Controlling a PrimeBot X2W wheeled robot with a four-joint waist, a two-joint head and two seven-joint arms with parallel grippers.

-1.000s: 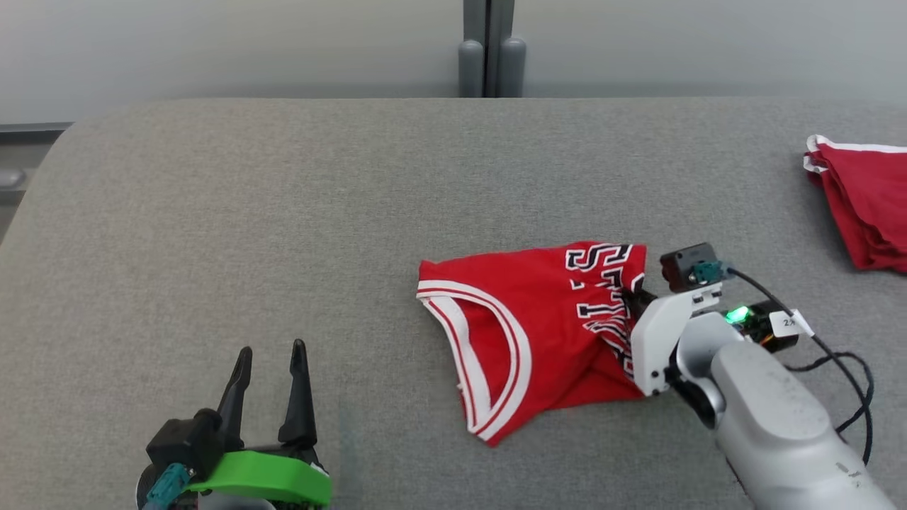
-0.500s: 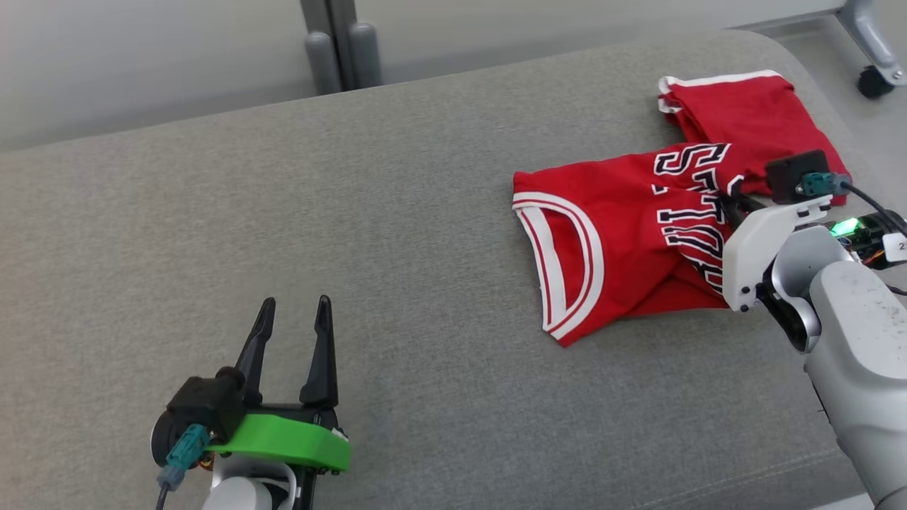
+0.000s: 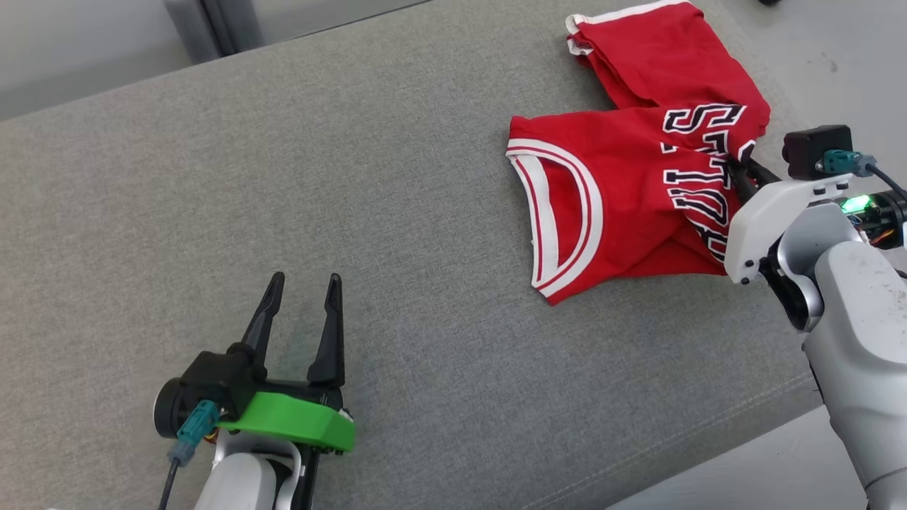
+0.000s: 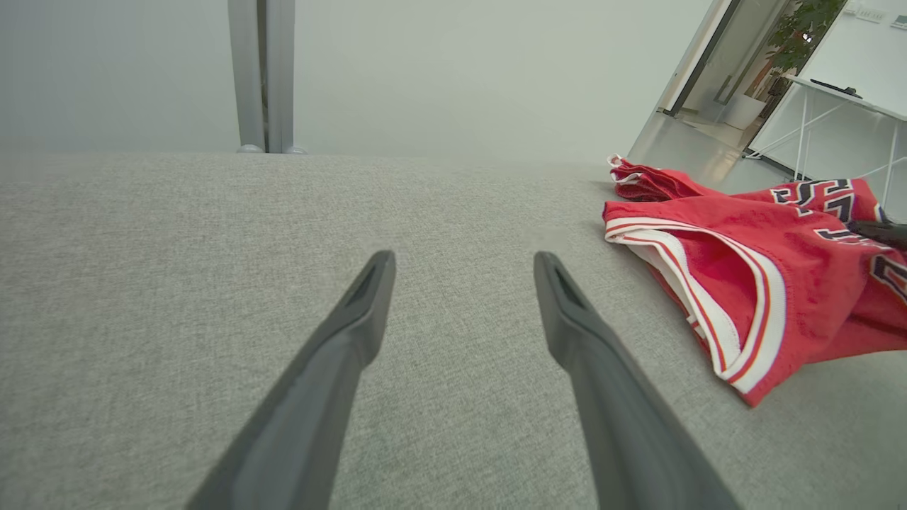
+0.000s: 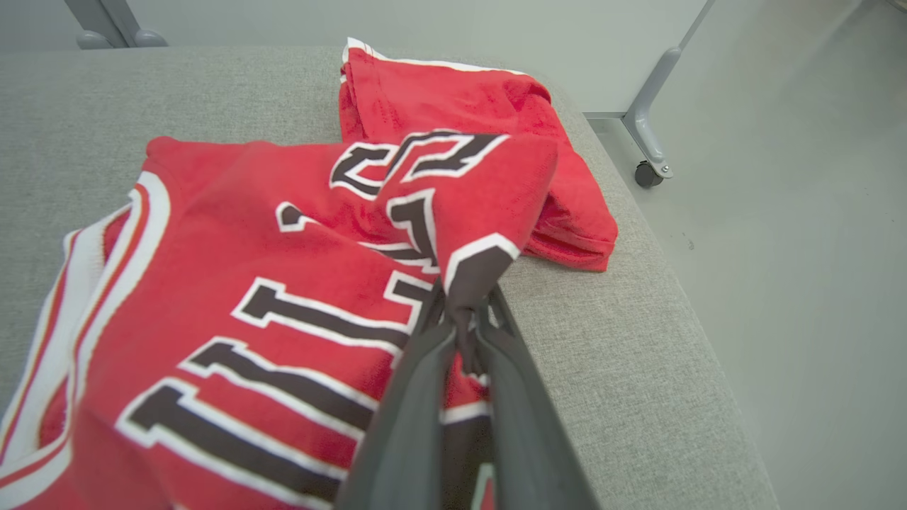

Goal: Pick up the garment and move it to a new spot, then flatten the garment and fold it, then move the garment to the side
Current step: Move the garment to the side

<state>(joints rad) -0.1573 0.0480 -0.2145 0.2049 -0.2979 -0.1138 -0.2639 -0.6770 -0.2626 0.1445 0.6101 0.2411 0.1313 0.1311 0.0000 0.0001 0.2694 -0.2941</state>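
The garment (image 3: 616,198) is a red jersey with white-and-red striped trim and dark white-outlined lettering, lying crumpled on the right part of the grey padded table (image 3: 354,142). My right gripper (image 3: 740,170) is shut on a bunched fold of the garment's lettered part (image 5: 283,234), and the right wrist view shows the right gripper (image 5: 464,301) pinching that cloth between its fingers. My left gripper (image 3: 305,280) stands open at the lower left, well away from the garment (image 4: 779,269). In its own wrist view the left gripper (image 4: 464,262) holds nothing.
A second red cloth with white trim (image 3: 659,57) lies folded at the table's far right corner, and the jersey's upper edge overlaps it (image 5: 453,92). The table's right edge drops to pale floor (image 3: 815,42). A wheeled frame leg (image 5: 648,170) stands there.
The head camera has swung right and tilted. My right gripper has dragged the garment rightwards until it meets the other red cloth. The left gripper has stayed open.
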